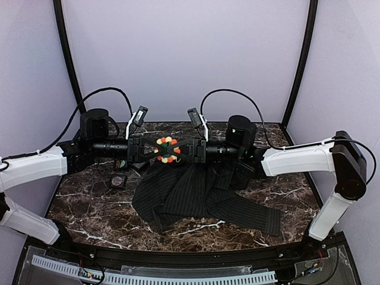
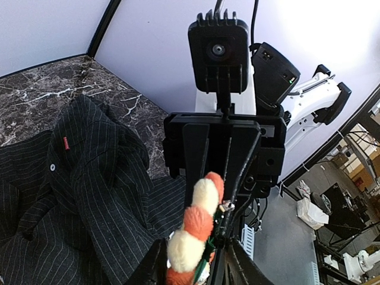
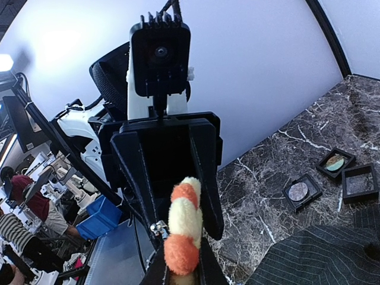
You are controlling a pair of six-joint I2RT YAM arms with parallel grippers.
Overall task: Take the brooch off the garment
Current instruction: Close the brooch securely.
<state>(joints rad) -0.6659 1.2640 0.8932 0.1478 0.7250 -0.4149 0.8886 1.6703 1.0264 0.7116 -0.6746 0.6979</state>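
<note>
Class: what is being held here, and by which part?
The brooch, gripped at opposite rim edges by the left end effector and right end effector.

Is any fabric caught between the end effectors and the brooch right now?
Nothing visible. The left end effector and right end effector both grip the brooch directly; the garment lies below.

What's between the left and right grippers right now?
Only the brooch. In the top view the left gripper and right gripper meet on it from opposite sides, both closed on it. Each wrist view shows it edge-on.
</note>
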